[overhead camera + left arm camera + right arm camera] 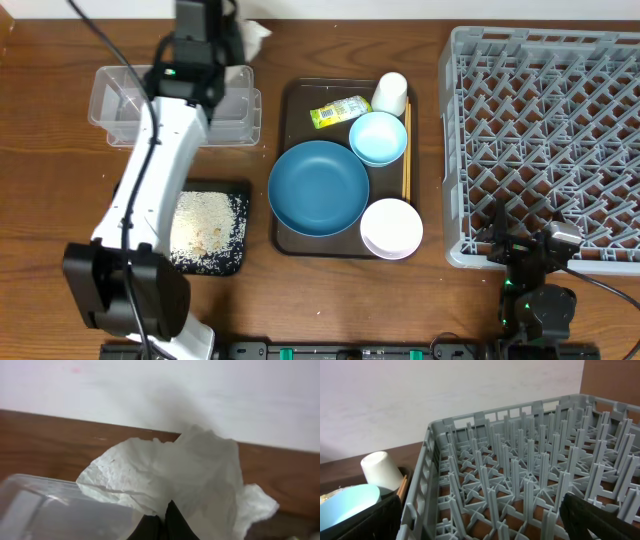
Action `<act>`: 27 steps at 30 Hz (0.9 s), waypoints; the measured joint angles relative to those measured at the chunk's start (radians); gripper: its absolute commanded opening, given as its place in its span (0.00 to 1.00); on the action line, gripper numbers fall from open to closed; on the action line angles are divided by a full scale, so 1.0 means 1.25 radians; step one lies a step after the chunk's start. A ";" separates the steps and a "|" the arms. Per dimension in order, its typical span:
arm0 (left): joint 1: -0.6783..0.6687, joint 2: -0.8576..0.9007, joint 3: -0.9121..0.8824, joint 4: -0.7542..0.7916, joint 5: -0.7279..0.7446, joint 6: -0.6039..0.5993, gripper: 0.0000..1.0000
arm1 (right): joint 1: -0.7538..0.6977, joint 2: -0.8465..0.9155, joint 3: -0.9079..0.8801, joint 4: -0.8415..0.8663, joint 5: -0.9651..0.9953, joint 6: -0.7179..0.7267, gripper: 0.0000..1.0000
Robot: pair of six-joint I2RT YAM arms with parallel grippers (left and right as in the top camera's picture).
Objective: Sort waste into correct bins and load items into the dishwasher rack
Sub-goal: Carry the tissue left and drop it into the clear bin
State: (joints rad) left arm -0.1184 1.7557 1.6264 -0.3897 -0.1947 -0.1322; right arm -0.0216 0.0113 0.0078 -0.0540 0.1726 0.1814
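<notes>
From above, the dark tray [296, 100] on the wooden counter [40, 150] carries a large blue bowl [318, 187], a small light-blue bowl [378, 137], a white bowl [391, 227], a white cup [390, 94], a yellow-green packet [339, 111] and chopsticks [406, 165]. Right of the tray stands the grey dishwasher rack [545, 140]; left of it are a clear plastic bin [112, 100] and a black dish [222, 264] of pale crumbs. The left gripper [236, 35], just beyond the tray's far left corner, holds a white tissue [256, 38]; the right gripper [520, 245] sits right of the tray, on the near side. In the left wrist view the fingers [172, 520] are pinched together on the tissue. In the right wrist view the right gripper's fingers [600, 520] stand apart, and the cup and light-blue bowl on the tray show at left
</notes>
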 measured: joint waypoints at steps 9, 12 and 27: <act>0.079 0.083 0.000 0.037 -0.012 -0.002 0.12 | 0.000 0.000 0.000 0.000 0.000 0.000 0.99; 0.097 0.105 0.000 0.034 -0.012 -0.002 0.12 | 0.000 0.000 0.000 0.000 0.000 0.000 0.99; 0.129 0.117 0.000 -0.063 -0.011 -0.002 0.43 | 0.000 0.000 0.000 0.000 0.000 0.000 0.99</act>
State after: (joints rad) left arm 0.0433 1.9022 1.6264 -0.4679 -0.2089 -0.1341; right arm -0.0216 0.0113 0.0078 -0.0540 0.1726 0.1814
